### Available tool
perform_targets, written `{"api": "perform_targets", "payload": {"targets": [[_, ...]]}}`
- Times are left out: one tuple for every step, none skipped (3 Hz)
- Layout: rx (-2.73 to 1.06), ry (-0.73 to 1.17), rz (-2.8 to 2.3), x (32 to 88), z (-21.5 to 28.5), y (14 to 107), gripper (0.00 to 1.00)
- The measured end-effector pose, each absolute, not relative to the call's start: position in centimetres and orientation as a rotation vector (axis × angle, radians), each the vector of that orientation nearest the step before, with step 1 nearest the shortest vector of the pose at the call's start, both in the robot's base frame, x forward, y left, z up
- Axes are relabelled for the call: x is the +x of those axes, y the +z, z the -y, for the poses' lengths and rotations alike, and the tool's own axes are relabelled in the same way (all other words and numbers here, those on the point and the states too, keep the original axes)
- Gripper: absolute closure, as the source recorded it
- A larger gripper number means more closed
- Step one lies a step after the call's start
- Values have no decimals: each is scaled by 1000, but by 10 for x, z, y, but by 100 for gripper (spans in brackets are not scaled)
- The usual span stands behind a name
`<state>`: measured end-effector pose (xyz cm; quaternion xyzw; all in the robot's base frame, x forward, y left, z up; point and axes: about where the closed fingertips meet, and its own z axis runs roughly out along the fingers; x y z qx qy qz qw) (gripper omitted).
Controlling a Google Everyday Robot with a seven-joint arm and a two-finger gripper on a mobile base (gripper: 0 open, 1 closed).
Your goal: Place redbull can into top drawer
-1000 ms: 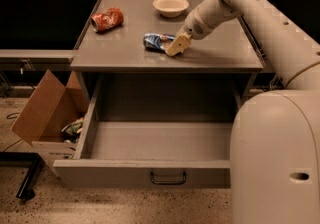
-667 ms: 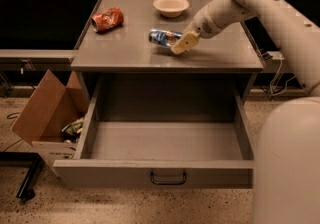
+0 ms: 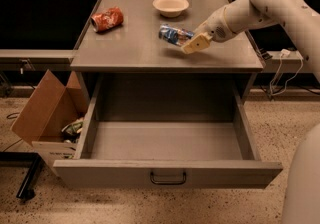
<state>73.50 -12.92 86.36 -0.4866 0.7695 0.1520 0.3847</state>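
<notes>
The gripper (image 3: 192,44) hangs just over the right half of the counter (image 3: 135,50), its fingers closed on the can (image 3: 173,34). It takes the can by its right end, so most of the body sticks out to the left, free of the fingers. The can lies tilted, nearly on its side, and a soft shadow under it suggests it is off the surface, not resting on it. A grip at one end probably suits a can picked up lying down, and it leaves the free end clear to go in first.

The can is slim, blue and silver, with a glossy skin that catches the light. Its marks are too small to read. It looks light and stiff, though the smooth wall could slip or turn in an end grip.

The arm (image 3: 235,15) reaches in from the right, bent at the wrist to keep the fingers low. The drawer (image 3: 165,140) stands pulled out wide below the counter's front edge, its floor bare, its handle (image 3: 168,178) facing forward. From here the can needs to travel forward past the edge and down.

Farther back on the counter sit a red can (image 3: 107,19) on its side and a bowl (image 3: 171,0), both well apart from the gripper. A box (image 3: 42,113) stands on the floor at the left
</notes>
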Motion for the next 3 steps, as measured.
{"api": "perform_targets", "payload": {"targets": [[-1269, 396, -1911, 711, 127, 873, 100], [-1347, 404, -1850, 667, 121, 879, 100], [-1364, 493, -1830, 622, 115, 865, 100]]}}
